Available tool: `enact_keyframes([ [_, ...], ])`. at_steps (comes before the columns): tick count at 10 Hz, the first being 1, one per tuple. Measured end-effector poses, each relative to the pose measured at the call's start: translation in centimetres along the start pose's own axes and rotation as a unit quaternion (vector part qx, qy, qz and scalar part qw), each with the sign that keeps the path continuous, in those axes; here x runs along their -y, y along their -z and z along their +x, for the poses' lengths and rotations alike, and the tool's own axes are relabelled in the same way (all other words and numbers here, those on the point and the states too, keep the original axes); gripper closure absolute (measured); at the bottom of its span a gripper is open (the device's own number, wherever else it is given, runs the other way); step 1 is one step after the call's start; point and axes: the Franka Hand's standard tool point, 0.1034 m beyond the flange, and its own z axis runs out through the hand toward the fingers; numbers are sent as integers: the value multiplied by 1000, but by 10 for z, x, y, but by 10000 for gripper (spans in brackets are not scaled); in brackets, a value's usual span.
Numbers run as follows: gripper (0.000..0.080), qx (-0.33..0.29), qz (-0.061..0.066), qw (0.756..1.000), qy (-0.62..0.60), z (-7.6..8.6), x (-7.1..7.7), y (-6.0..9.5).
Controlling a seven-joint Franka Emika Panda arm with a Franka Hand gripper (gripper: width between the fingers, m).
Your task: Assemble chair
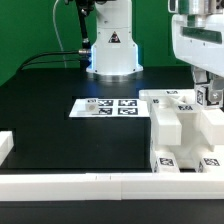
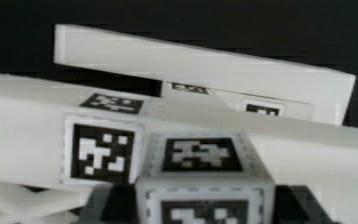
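Observation:
The chair is a cluster of white tagged parts at the exterior view's right: a flat slab (image 1: 178, 100), a blocky piece (image 1: 166, 126) and lower tagged pieces (image 1: 168, 160). My gripper (image 1: 207, 98) reaches down into this cluster from the top right. In the wrist view a white tagged block (image 2: 202, 190) sits between my gripper's (image 2: 202, 212) dark fingers (image 2: 123, 205), which press on both its sides. Beyond it lie another tagged part (image 2: 101, 150) and a tilted white slab (image 2: 194, 62). How the held block meets the other parts is hidden.
The marker board (image 1: 108, 105) lies flat mid-table, left of the parts. A long white rail (image 1: 90, 186) edges the table's near side, with a white piece (image 1: 5, 146) at the far left. The arm's base (image 1: 112, 50) stands at the back.

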Motion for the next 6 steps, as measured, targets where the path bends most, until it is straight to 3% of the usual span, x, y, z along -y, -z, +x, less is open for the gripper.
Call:
enact_keyframes([
  [2,253,-1,0,996,86,0,0,0],
  [3,253,-2,4,984,176,1,2,0],
  [4,168,-1,2,966,257,0,2,0],
  [6,155,2,-1,940,341,-2,0,-1],
])
